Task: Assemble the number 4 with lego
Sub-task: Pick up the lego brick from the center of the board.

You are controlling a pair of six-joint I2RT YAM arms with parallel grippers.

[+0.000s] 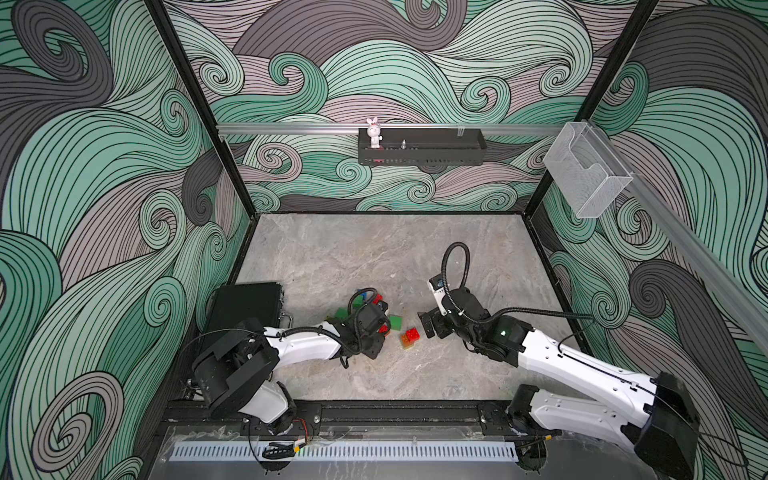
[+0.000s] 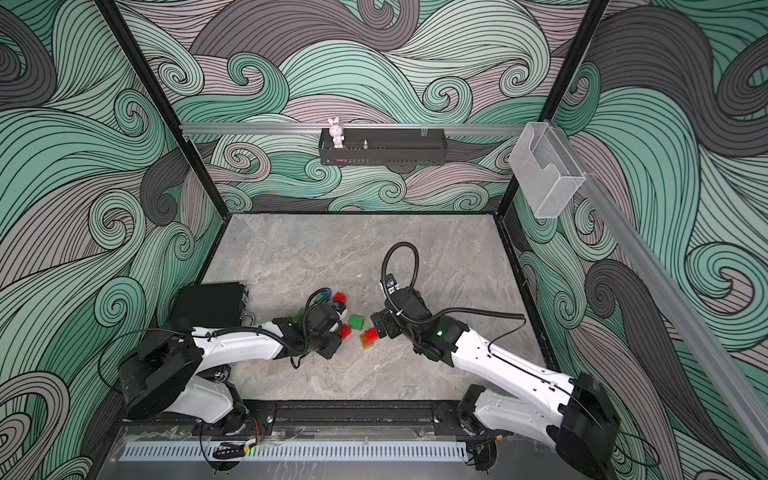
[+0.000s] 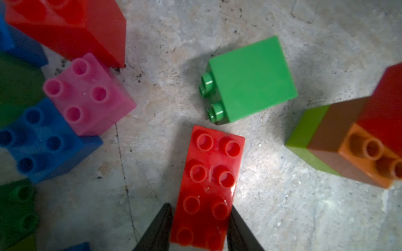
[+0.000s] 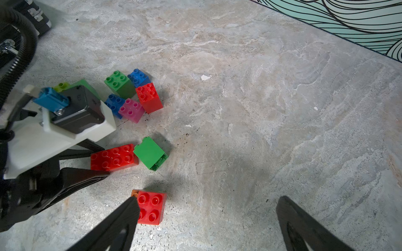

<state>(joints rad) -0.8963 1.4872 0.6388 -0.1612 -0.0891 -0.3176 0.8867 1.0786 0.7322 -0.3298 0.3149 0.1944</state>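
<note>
I am closing my left claw on the long red brick (image 3: 208,184), right claw (image 4: 207,199) gaping, the 4 seemingly barely begun beyond one small stack (image 4: 151,207).

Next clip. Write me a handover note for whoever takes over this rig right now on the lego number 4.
Left gripper: jaws closing on the long red brick, which lies flat on the table.
Right gripper: open, empty, beside the three-brick stack (red on orange on lime).
Loose: green brick on its side by the long red one; other bricks piled beyond.
Done: only that stack. Left: nearly the whole 4.
</note>
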